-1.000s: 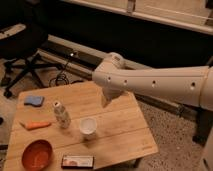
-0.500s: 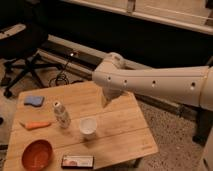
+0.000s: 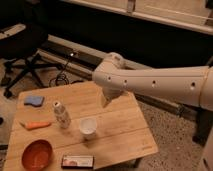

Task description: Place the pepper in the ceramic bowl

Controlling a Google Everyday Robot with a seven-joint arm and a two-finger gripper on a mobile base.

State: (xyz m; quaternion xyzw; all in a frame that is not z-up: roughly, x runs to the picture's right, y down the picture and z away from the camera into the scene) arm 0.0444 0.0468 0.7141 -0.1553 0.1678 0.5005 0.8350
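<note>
The orange pepper [image 3: 37, 125] lies flat near the left edge of the wooden table [image 3: 120, 125]. The orange-red ceramic bowl [image 3: 37, 154] sits at the front left corner, below the pepper and empty. My gripper [image 3: 107, 98] hangs from the white arm over the table's back middle, well to the right of the pepper and above the table surface. It holds nothing that I can see.
A small white cup [image 3: 88, 127] stands mid-table. A clear bottle [image 3: 61, 114] stands between cup and pepper. A blue sponge-like pad [image 3: 34, 101] lies at back left. A flat dark packet [image 3: 77, 161] lies at the front edge. An office chair [image 3: 22, 55] stands beyond the table's left.
</note>
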